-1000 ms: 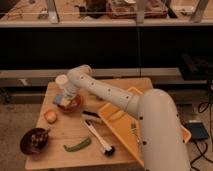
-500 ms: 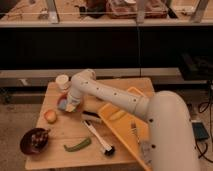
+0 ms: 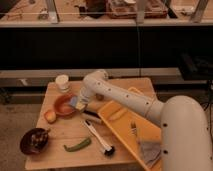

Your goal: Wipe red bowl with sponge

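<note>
Since half a second ago your gripper [image 3: 80, 101] has slid rightward in the view, off the middle of the red bowl [image 3: 61, 106] and over to its right rim. The bowl's paler orange inside, mostly covered before, now shows open. The bowl itself has shifted slightly left and toward the front on the wooden table [image 3: 55, 156]. The fingers are closed on the sponge [image 3: 76, 103], blue-grey face showing with a yellowish strip at the edge, and the sponge sits at the rim. You cannot tell whether it presses on the rim or hangs just clear (the view is too soft there). The bowl lies just left of the fingers: shallow, round, orange-red outside, upright. Behind the fingers, near but apart, stands a white cup [image 3: 62, 82]. In front of them and slightly right, the brush [image 3: 97, 136] lies on a slant, its black head at the near end. The yellow tray [image 3: 125, 140] lies right of the fingers under the arm, with a grey cloth [image 3: 149, 150] at its near end. Well in front and left of the fingers sit a green pepper [image 3: 77, 145] and a dark maroon bowl [image 3: 34, 141], as before.
</note>
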`<state>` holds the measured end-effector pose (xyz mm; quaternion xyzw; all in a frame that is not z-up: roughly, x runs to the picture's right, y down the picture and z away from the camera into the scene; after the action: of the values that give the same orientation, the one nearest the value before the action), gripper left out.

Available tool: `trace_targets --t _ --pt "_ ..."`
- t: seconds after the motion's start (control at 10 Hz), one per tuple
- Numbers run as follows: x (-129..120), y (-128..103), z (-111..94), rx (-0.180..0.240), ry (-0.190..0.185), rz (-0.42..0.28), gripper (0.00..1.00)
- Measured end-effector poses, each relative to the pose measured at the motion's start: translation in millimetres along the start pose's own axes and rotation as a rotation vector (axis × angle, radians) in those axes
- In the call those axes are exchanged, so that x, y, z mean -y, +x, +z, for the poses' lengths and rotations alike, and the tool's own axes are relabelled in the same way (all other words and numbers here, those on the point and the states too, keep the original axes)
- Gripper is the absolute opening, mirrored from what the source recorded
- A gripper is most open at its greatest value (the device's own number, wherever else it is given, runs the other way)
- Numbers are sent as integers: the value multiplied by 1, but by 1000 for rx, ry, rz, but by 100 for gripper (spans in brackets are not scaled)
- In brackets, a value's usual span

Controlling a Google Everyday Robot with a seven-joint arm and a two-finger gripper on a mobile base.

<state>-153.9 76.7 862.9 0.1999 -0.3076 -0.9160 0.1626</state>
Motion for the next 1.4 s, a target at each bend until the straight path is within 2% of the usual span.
trace_targets --t 0.3,0.4,0.6,0.8,0.9,1.0,1.1,1.3,1.4 --pt "-16 35 4 10 -22 -20 0" --pt "-21 58 12 18 -22 -33 0" --pt "-30 85 26 24 -10 -52 0" --pt "-31 102 43 15 21 -68 0" --pt "-28 106 44 -2 43 -76 0" --pt "-21 109 45 -37 70 -86 0" --pt "-10 109 41 -52 82 -108 0" --pt "12 110 41 -17 79 -145 0" --pt "27 103 43 22 73 -162 0"
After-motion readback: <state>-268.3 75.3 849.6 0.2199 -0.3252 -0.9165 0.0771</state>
